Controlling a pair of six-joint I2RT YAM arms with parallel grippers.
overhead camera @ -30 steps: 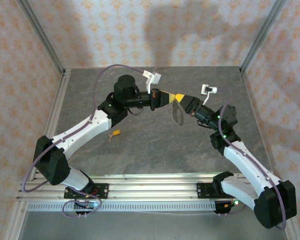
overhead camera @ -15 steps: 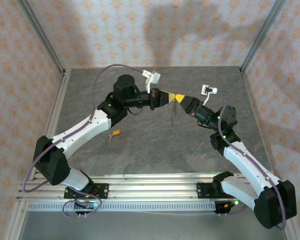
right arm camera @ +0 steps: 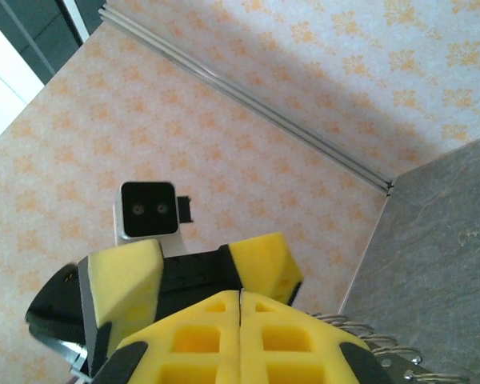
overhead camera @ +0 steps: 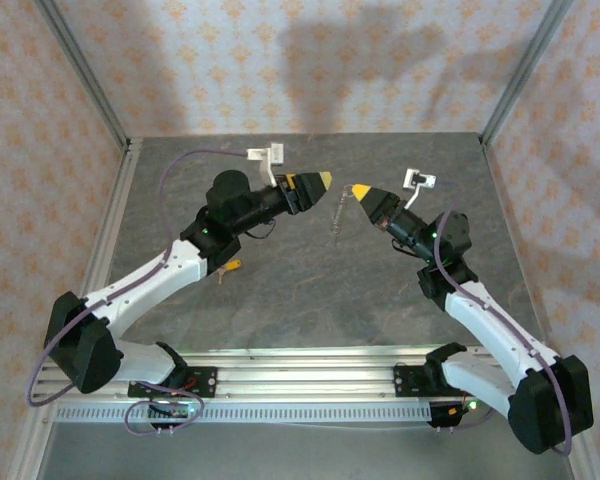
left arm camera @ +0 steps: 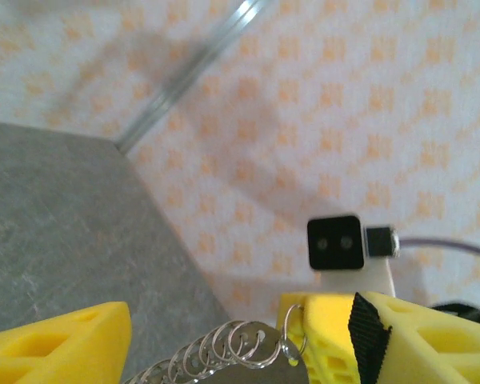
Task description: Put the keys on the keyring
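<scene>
Key (overhead camera: 230,267) small, indistinct beside left arm (overhead camera: 170,270). Left gripper (overhead camera: 318,182) gapes empty near keyring (overhead camera: 337,215); right gripper (overhead camera: 358,189) pinches it.

R gripper (right arm camera: 240,308) fingers (right arm camera: 196,340) pressed tight — keyring (right arm camera: 376,342) coils at lwr right.

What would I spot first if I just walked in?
The right end effector pinches a dangling wire keyring above the middle of the grey table, facing the open left end effector. A tiny orange key lies alone beside the left arm.
</scene>
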